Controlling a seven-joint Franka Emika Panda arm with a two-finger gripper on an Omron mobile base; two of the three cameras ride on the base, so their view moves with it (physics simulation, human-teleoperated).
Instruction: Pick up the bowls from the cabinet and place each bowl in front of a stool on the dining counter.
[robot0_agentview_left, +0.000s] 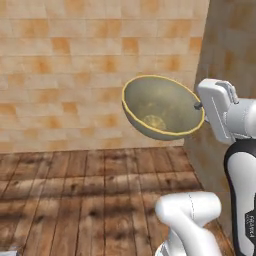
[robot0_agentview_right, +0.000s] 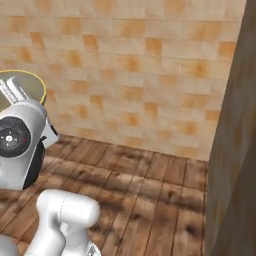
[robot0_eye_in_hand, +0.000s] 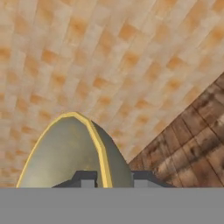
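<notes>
Left base view: the hand (robot0_agentview_left: 200, 106) is clamped nearly shut on the yellow rim of the beige-olive ceramic bowl (robot0_agentview_left: 160, 107), which hangs tilted in the air above the wooden plank floor (robot0_agentview_left: 90, 200), its opening facing the camera, before the tan brick wall (robot0_agentview_left: 75, 65).

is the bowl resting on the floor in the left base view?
No. The beige-olive bowl hangs tilted in the air above the wooden floor, its yellow rim pinched by the gripper.
</notes>
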